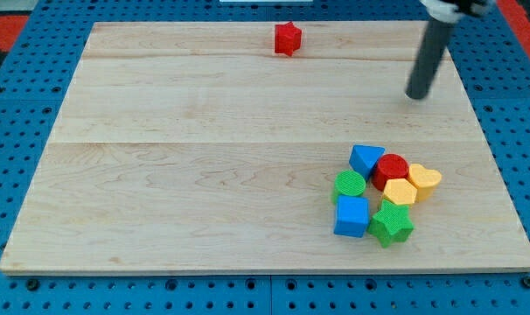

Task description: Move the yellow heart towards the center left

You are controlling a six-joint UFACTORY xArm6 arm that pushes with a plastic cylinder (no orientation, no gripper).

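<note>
Pale wood planks make up the board [204,131], smooth and lightly grained, with seams running across it; it lies on a blue pegboard surface [20,105] dotted with holes. Furthest to the left of my tip [417,96], and a little higher in the view, sits a red star-like block [288,38], alone near the board's top edge and well apart from everything else.

Below my tip and somewhat to its left is a tight cluster. Its left side holds a green cylinder [350,185] with a ribbed top, and just under that a blue cube [352,216], the two touching. Next comes a blue triangular block [366,158] at the cluster's top, then a green star [392,225] at its bottom. A red cylinder [391,168] sits beside the blue triangle, with a yellow hexagon-like block [399,192] pressed against its lower side.

Almost straight below my tip, at the cluster's right edge, lies the yellow heart [424,180], touching the yellow hexagon and close against the red cylinder. All blocks look like matte plastic.

My tip is the end of a plain dark rod, slanting down from the view's top right; it holds nothing and touches no block, standing well apart above the cluster over bare wood.
</note>
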